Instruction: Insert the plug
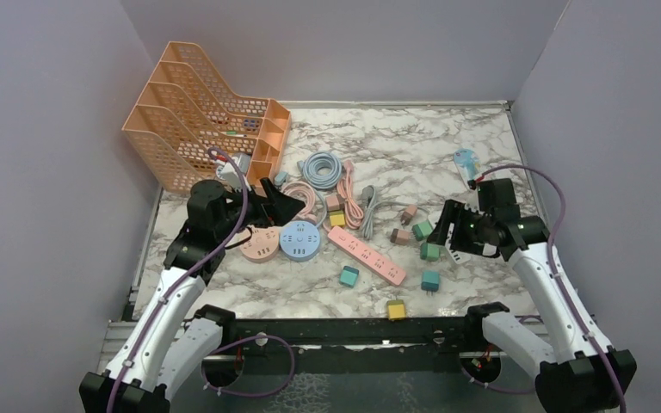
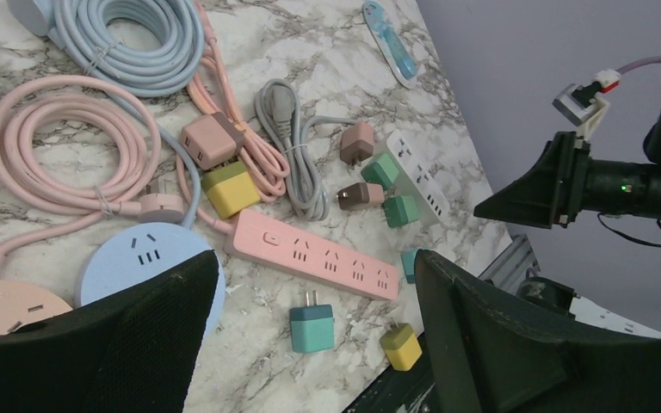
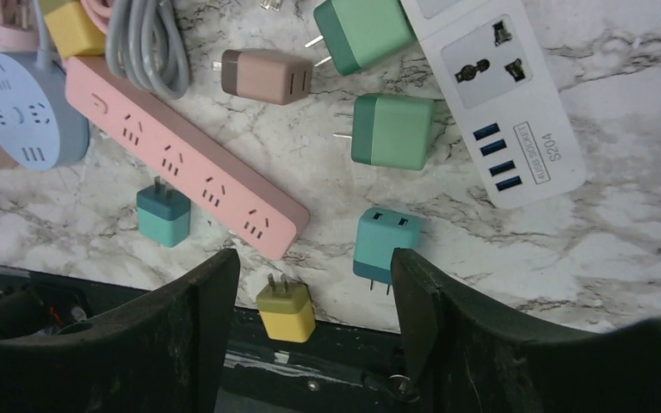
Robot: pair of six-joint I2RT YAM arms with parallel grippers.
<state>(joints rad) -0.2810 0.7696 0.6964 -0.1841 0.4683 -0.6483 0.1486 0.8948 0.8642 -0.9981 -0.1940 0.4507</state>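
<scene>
White arm links [image 1: 159, 314], black joints [image 1: 211, 211], black textured hands [image 1: 284, 198] [image 1: 445, 229], purple cables [image 1: 516, 166].

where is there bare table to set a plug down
Bare marble lies far back, right of the blue cable coil. Another patch: between the blue round socket and the near edge. Crowded around the pink power strip and green plugs.

Looks like smooth matt plastic on the pink power strip [image 3: 181, 163]. Beneath it, faintly glossy across the marble-patterned tabletop [image 3: 620, 232]. Near its end, satin plastic with bare metal prongs on the green plug adapter [image 3: 393, 131]. Behind it, matt rubbery sheathing on the grey cable [image 2: 297, 163], perforated plastic on the orange file rack [image 1: 198, 112].
</scene>
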